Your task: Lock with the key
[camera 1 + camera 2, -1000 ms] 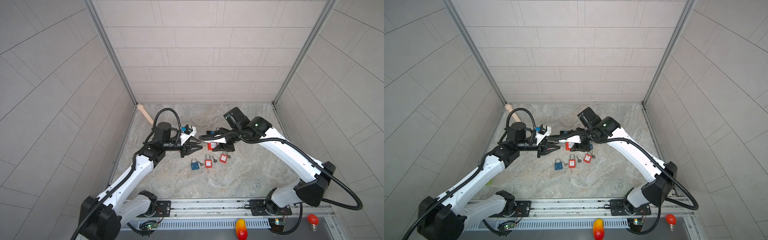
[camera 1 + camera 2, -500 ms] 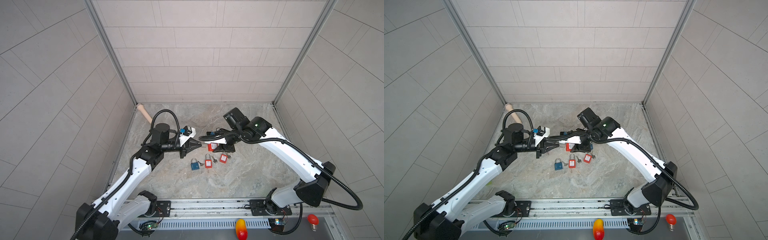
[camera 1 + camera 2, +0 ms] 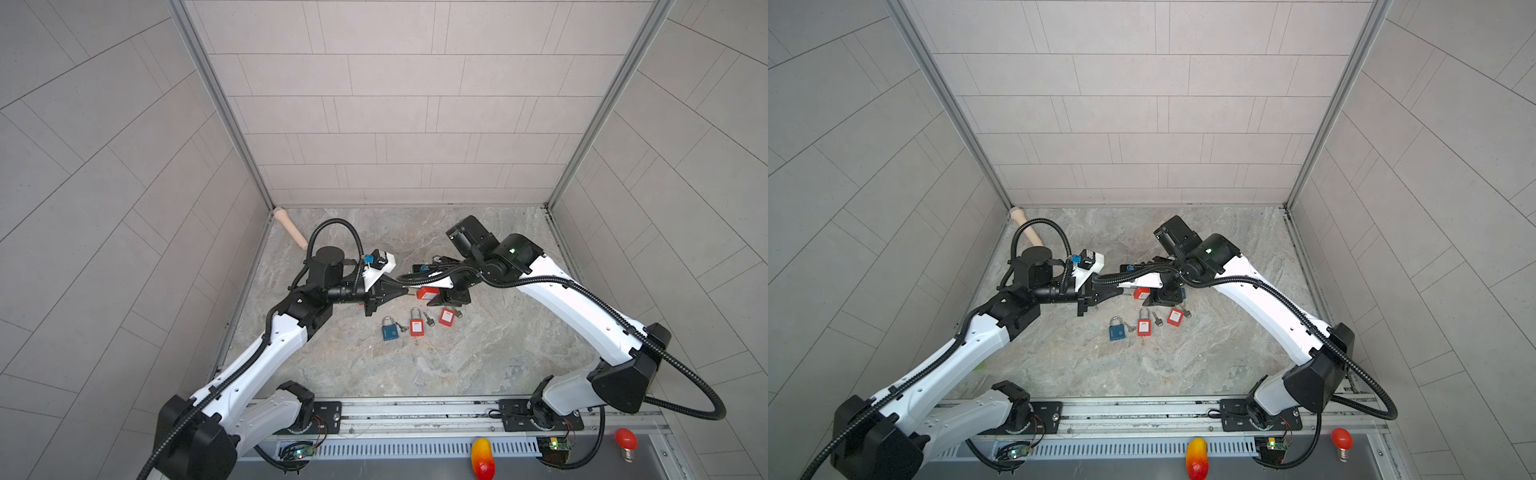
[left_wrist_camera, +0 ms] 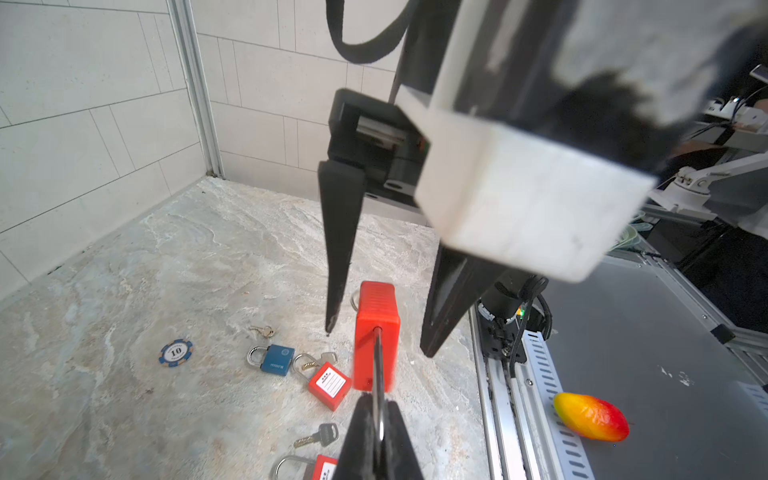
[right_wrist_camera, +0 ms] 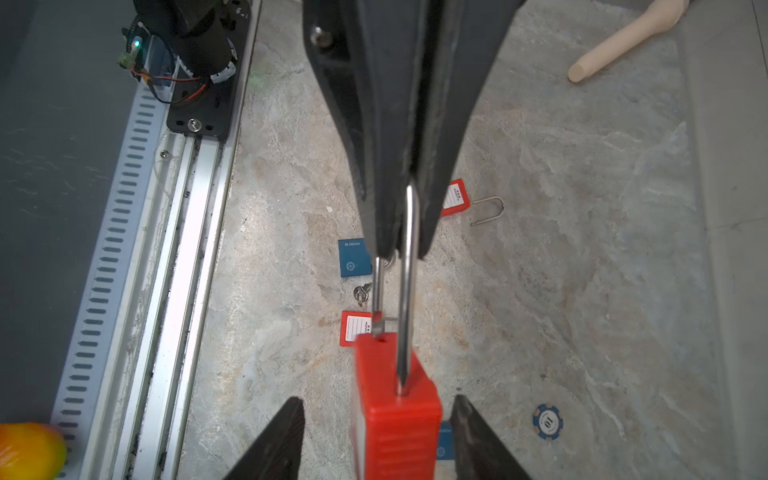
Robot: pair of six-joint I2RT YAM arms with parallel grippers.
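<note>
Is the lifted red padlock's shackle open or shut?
Open: in the right wrist view the shackle has its short leg ending just above the red padlock body, unseated.

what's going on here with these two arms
The left end effector is shut on the metal loop of a red padlock, holding it up off the table. The right end effector stands open around the lock's body, not gripping it. Neither holds a key; spare padlocks and keys lie below.

Left claw [image 3: 405, 291] closed, tip at red padlock [image 3: 425, 294]
</note>
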